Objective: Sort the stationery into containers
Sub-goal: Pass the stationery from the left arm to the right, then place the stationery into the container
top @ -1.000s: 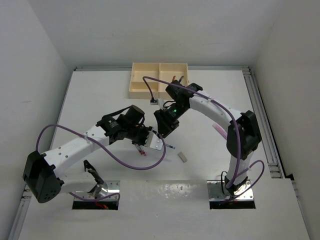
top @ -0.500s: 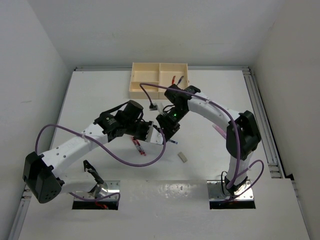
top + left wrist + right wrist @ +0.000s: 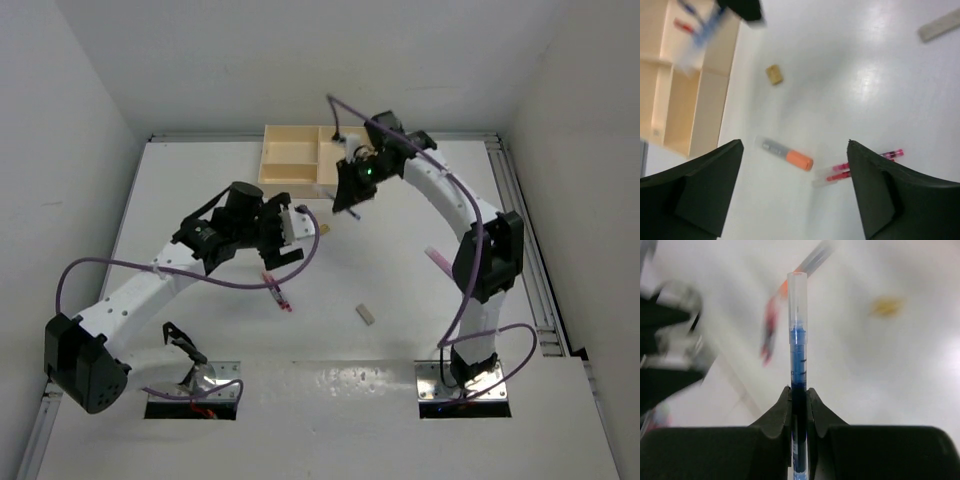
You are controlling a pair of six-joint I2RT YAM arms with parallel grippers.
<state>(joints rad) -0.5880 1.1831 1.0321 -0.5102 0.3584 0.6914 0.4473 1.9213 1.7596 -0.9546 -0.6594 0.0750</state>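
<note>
My right gripper (image 3: 798,392) is shut on a blue pen (image 3: 797,340), which stands straight out from between its fingers. In the top view that gripper (image 3: 350,197) hangs at the front edge of the cream tray (image 3: 290,182), by its right compartment. My left gripper (image 3: 795,144) is open above the table with nothing between its jaws. An orange marker (image 3: 789,155) lies below it. Two red pens (image 3: 860,165) lie side by side near its right finger. The tan block (image 3: 773,74) sits on the table in front of the tray (image 3: 705,75), and the grey eraser (image 3: 366,314) lies alone nearer the bases.
A red pen (image 3: 682,25) lies in the tray's large compartment. A pink object (image 3: 437,258) rests on the table by the right arm. Purple cables loop off both arms. Walls close in the table on three sides.
My right gripper closed on the blue pen and carried it from mid-table up to the tray. My left gripper opened and rose a little, back toward the tray, away from the red pens.
</note>
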